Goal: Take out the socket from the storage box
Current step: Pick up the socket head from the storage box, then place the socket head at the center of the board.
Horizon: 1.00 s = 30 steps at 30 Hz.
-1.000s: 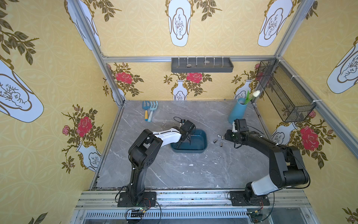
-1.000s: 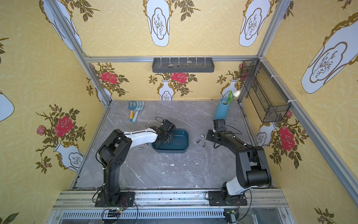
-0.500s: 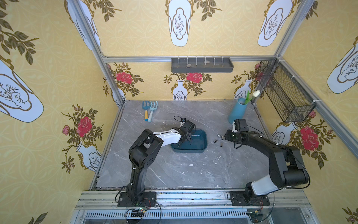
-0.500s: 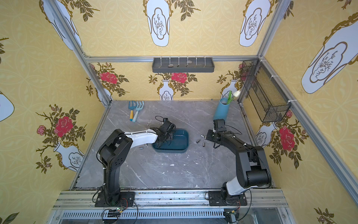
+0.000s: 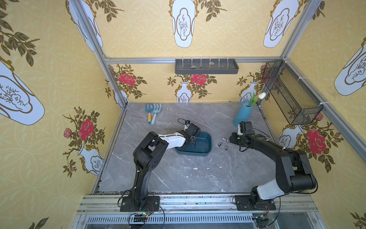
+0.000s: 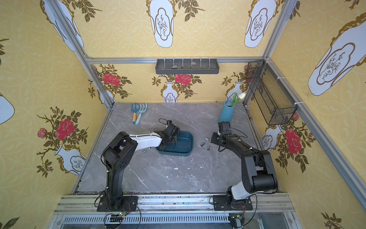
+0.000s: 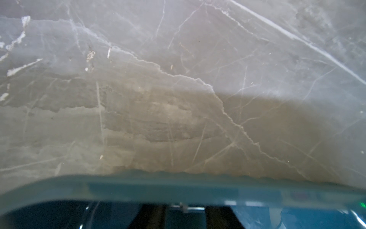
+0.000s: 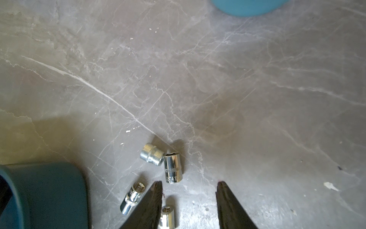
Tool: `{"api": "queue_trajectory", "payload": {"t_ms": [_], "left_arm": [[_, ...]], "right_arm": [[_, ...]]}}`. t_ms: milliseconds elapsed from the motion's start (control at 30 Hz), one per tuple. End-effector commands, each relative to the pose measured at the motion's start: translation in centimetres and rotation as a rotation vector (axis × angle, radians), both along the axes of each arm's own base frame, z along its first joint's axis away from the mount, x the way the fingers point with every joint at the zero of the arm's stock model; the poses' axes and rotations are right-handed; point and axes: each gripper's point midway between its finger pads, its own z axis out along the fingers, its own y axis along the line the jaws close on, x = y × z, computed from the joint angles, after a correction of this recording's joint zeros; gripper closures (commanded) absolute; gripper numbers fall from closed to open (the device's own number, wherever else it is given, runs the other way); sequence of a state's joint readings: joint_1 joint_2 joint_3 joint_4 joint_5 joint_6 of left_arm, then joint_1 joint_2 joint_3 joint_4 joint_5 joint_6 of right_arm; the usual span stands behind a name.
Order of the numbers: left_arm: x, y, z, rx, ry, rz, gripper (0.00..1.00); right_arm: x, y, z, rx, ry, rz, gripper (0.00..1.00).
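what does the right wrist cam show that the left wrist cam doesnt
Only the right wrist view: four sockets lying on the table, the right gripper open near them, and the blue vase's base. Only the left wrist view: the left gripper dipped inside the storage box, seen past its rim. Both: the teal storage box and the grey marble table.
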<state>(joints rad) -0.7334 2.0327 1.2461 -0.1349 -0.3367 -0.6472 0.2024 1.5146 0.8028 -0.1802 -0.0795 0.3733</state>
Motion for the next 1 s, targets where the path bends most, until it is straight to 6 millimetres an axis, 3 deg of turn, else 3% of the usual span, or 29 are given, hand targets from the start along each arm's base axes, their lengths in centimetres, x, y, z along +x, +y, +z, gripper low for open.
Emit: {"api": "queue_trajectory", "payload": {"t_ms": [0,233,467,767,967], "left_arm": [[0.0,-0.1,0.2,-0.007,-0.014,-0.016,0.69],[-0.8,0.0,2.3,-0.035,-0.034,-0.042,0.7],[-2.5,1.4,5.9,-0.07,-0.068,-0.046,0.7],[-3.9,6.1,9.3,-0.065,-0.109,0.023,0.7],[-4.6,10.8,9.8,-0.077,-0.116,0.113,0.7]], "right_arm": [[0.2,0.1,0.3,0.006,-0.016,-0.001,0.51],[0.2,0.0,0.4,0.003,-0.017,-0.004,0.51],[0.3,0.2,0.6,0.014,-0.023,0.001,0.51],[0.4,0.3,1.2,0.024,-0.034,0.004,0.51],[0.3,0.5,1.2,0.031,-0.031,0.008,0.51]]}}
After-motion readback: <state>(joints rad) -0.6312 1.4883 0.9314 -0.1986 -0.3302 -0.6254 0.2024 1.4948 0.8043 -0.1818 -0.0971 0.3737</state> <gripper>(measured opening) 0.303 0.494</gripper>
